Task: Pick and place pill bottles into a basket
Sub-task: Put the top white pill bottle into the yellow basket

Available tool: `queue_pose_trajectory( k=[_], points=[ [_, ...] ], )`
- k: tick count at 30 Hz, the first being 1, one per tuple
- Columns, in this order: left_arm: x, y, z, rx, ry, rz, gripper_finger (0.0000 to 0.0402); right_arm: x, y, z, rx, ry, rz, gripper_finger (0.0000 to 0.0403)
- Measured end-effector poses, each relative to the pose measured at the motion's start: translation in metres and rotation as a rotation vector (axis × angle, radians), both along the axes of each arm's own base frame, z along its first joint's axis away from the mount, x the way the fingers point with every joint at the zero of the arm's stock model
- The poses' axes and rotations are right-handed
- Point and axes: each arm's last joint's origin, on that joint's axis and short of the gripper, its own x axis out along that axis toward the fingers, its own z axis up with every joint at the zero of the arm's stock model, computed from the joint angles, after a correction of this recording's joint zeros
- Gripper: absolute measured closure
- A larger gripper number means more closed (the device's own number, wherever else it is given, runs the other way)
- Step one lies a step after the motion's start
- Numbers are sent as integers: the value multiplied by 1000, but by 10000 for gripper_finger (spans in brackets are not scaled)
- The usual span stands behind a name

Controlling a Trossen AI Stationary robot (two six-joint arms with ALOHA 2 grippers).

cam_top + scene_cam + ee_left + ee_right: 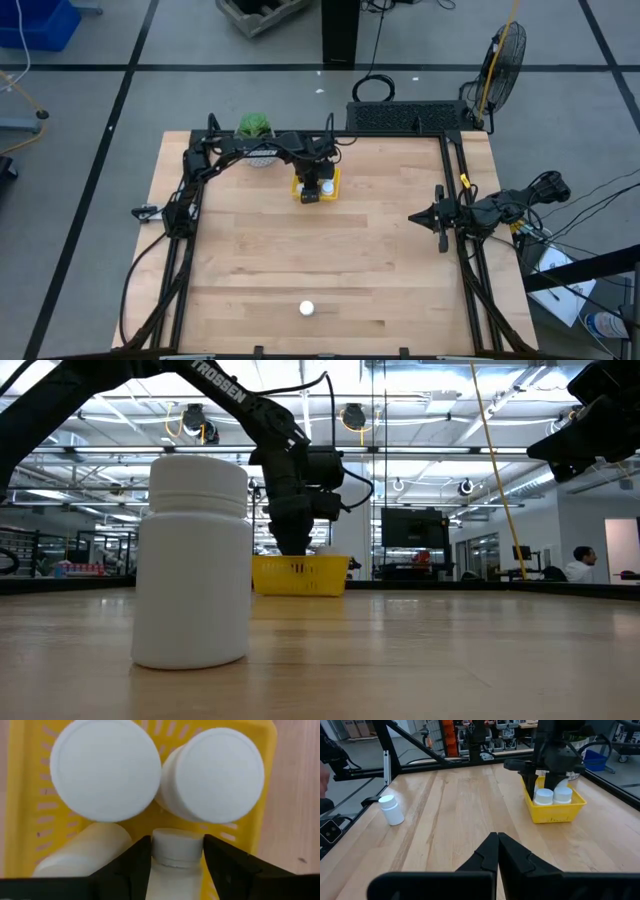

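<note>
- While left gripper (176, 865) hangs over basket (331, 187), fingers parted beside a bottle (176, 849), closing looks underway; grip uncertain.
- Next: lift clear, fetch last bottle (307, 309), far from basket.
- Right gripper (497, 851) closed, empty, well off basket.

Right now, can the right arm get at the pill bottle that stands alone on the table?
Probably yes. The lone pill bottle stands on bare wood with nothing around it, and the right pincer, shut, holds nothing. The left pincer is away over the basket.

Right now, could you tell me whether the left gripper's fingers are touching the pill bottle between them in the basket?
Cannot tell. In the left wrist view the left gripper straddles the pill bottle over the basket; each finger's edge meets the cap's outline, showing neither gap nor squeeze.
</note>
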Motion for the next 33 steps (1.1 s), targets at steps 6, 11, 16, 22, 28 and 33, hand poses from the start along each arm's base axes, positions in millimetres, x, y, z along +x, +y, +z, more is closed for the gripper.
queue_pose_trajectory(
  k=[6, 11, 16, 22, 28, 33],
  points=[
    [0, 0, 3, -8, -10, 18, 291, 0, 0, 0, 0, 0, 0, 403],
    [1, 0, 3, -9, -10, 32, 331, 0, 0, 0, 0, 0, 0, 403],
    [1, 0, 3, -13, -9, 35, 367, 0, 0, 0, 0, 0, -1, 403],
    [-3, 0, 10, 9, 29, 80, 398, 0, 0, 0, 0, 0, -1, 403],
    [-8, 1, 25, 56, 48, 86, 367, 0, 0, 0, 0, 0, 0, 403],
    [-14, -2, 23, 22, 117, 77, 324, 0, 0, 0, 0, 0, 0, 403]
  ],
)
